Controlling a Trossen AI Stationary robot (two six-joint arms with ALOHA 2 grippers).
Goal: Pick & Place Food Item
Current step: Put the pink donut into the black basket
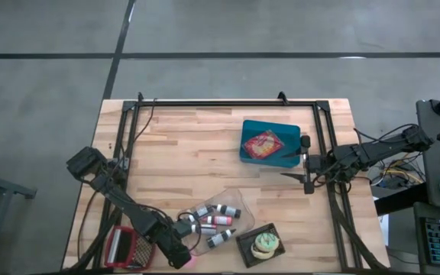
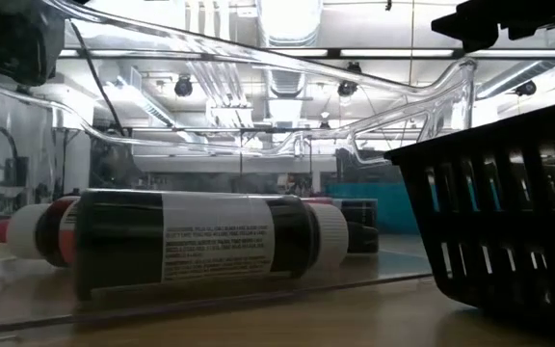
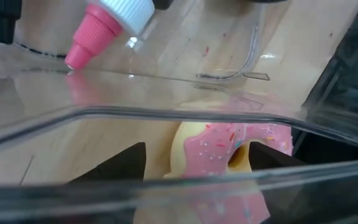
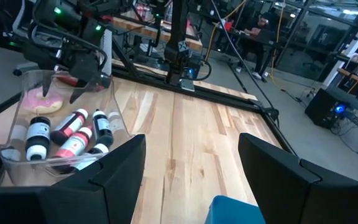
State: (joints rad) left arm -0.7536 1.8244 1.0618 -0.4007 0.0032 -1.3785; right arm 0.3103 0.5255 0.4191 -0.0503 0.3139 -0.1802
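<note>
My left gripper (image 4: 86, 84) hangs spread over the pink-frosted sprinkled donut (image 3: 232, 152) just outside the clear plastic bin (image 1: 239, 200) near the table's front edge; my right gripper (image 1: 305, 163) waits spread by the right edge.

Glossy clear plastic bin (image 4: 55, 118); pale wood table (image 1: 197, 153).

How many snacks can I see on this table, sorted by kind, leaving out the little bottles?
Pink-iced donut, just outside the clear tub: 1
Green-iced round pastry, in the black basket: 1
Red-orange snack packet, in the teal box: 1
Total: 3
</note>
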